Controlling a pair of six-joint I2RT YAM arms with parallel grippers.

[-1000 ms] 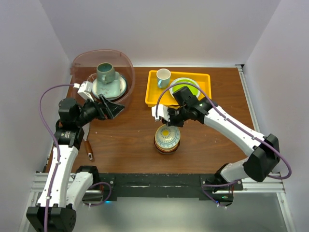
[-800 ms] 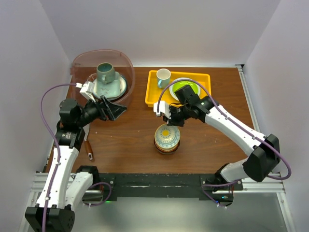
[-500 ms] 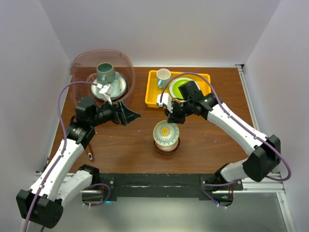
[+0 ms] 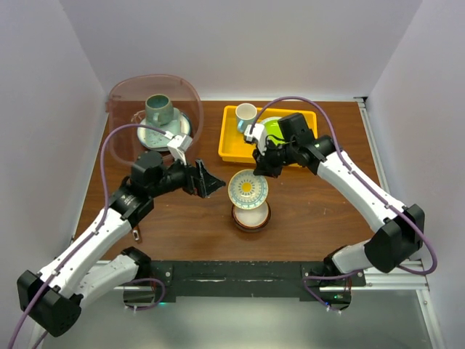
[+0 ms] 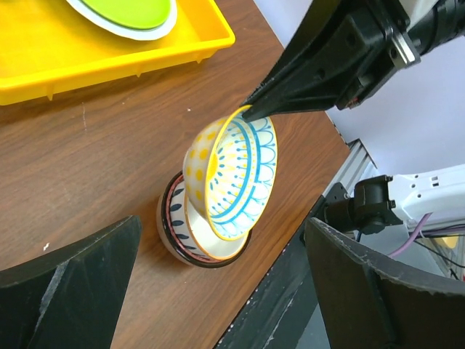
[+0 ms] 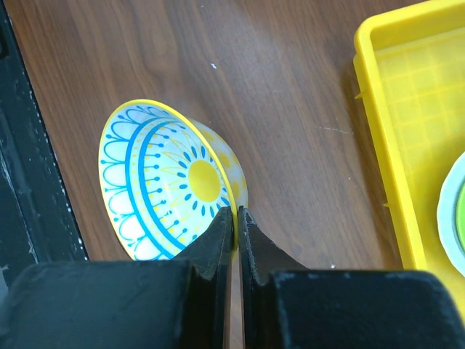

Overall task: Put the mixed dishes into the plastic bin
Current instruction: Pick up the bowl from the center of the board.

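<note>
My right gripper [image 4: 259, 169] is shut on the rim of a yellow-and-blue patterned bowl [image 4: 248, 189]. It holds the bowl tilted just above the stack of bowls [image 4: 251, 217] on the table. The right wrist view shows the gripper [image 6: 236, 211] pinching the bowl's [image 6: 163, 189] rim. My left gripper [image 4: 211, 182] is open and empty, just left of the lifted bowl. In the left wrist view the gripper [image 5: 224, 240] faces the bowl [image 5: 232, 174] and the striped bowl [image 5: 171, 218] under it. The plastic bin [image 4: 120, 91] at the far left holds a teal mug [image 4: 158, 109] on plates [image 4: 182, 129].
A yellow tray [image 4: 229, 142] at the back middle holds a small white cup [image 4: 245, 115] and a lime-green plate [image 4: 278, 131]; both tray [image 5: 109, 69] and plate [image 5: 134, 11] show in the left wrist view. A small brown-handled tool [image 4: 136, 231] lies near the left front edge.
My right gripper has lifted the patterned bowl off the stack and tilted it. My left arm has swung right from beside the bin toward the bowl.
</note>
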